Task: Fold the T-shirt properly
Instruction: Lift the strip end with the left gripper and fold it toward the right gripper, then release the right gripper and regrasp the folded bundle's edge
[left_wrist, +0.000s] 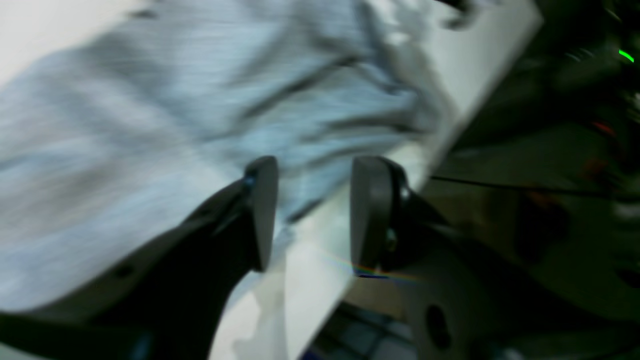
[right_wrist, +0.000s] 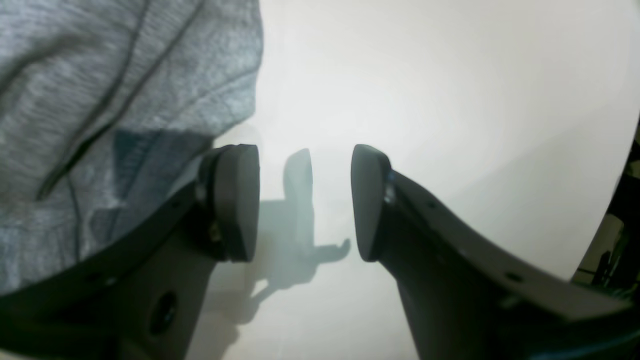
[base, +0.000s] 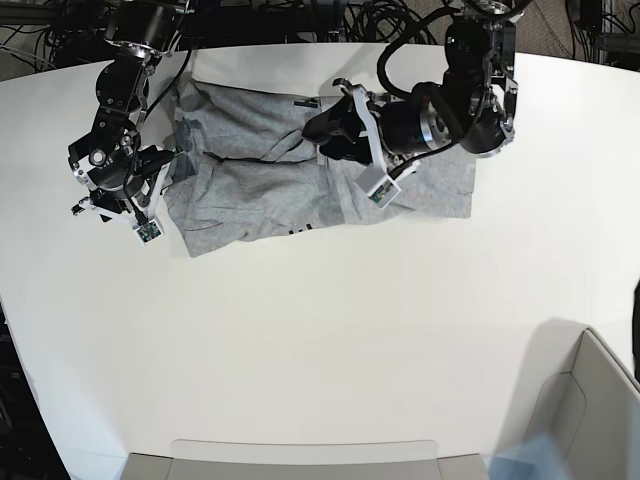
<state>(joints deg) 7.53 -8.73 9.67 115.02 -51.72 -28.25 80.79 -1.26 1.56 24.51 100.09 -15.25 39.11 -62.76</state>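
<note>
Grey T-shirt (base: 300, 170) lies rumpled; wrist views show both hands (left_wrist: 312, 210) (right_wrist: 305, 200) spread, empty.

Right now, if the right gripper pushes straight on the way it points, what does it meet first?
Probably the bare white table. The right gripper is open, with only tabletop and its own shadow between the fingertips. The heather-grey cotton T-shirt lies just off to one side. Depth is unclear.

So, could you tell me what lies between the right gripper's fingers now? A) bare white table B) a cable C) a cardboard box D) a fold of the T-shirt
A: the right gripper is open over bare white table, with the T-shirt off to one side.
</note>
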